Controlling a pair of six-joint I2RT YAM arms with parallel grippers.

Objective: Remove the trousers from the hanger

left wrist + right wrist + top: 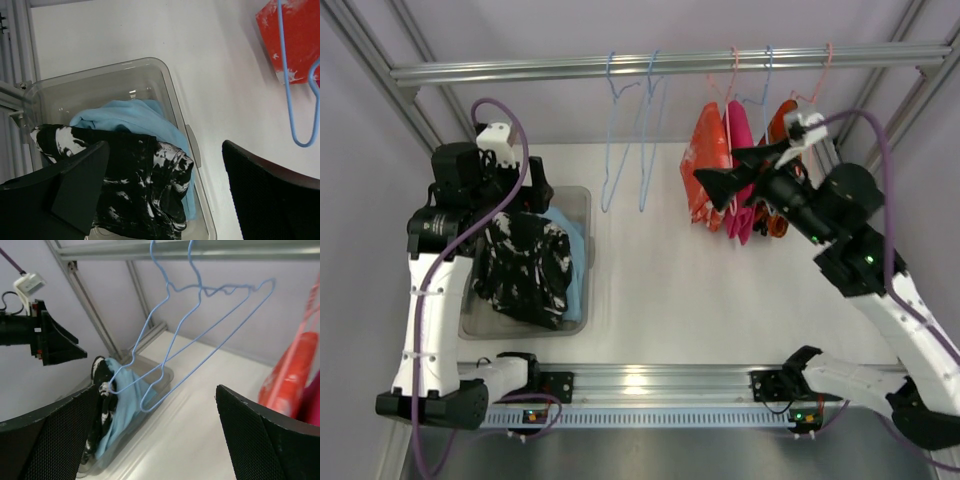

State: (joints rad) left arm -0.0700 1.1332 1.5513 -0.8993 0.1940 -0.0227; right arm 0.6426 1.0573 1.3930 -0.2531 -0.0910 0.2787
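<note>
The right end effector point(728, 172) is spread wide with nothing between its fingers. It is moving in front of the orange trousers point(705, 165) and the pink pair point(740, 140), which hang from the rail point(620, 68) over the far edge of the desk point(720, 290), toward the far right corner.

These garments hang pressed together, with more orange cloth behind them. A closing grasp could therefore catch 2 pairs at once, or pinch a hanger wire along with the fabric. I judge that a hard pull would then swing the hanger or lift its hook off the rail instead of freeing the cloth.

The left end effector point(165, 145) is equally open and holds nothing. It hangs over the clear bin point(172, 85) at the left edge of the desk.

In the bin, black-and-white trousers point(140, 185) lie on a light blue garment point(135, 115).

2 empty blue hangers point(197, 288) dangle mid-rail, between the bin and the hung clothes. A carried pair crossing there could snag them.
</note>
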